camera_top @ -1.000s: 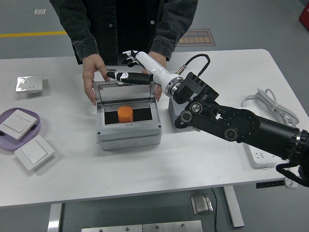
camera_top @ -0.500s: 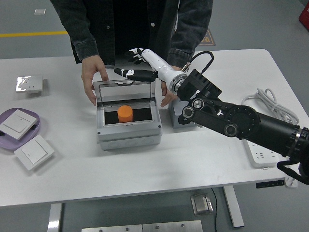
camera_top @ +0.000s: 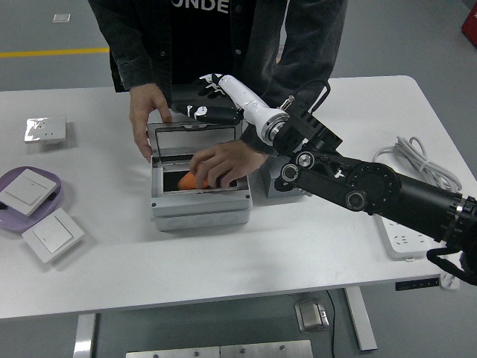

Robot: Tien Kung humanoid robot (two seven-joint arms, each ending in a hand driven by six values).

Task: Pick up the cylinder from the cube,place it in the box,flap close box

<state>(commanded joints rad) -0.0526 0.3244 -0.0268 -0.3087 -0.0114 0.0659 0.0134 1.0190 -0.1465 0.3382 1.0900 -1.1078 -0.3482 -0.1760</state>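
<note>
Up top, right hand [camera_top: 211, 101] fingers [camera_top: 195, 112] spread, touching the box [camera_top: 200, 201] lid [camera_top: 197, 139]

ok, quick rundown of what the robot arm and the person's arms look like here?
The right arm is matte black with round joint housings and a boxy black module near the wrist, where a black cable loops out. Its forearm is a white tube ending in a silver collar. The right hand is black and white. The person wears dark denim-like jacket sleeves with buttoned cuffs; both of the person's hands are bare.
</note>
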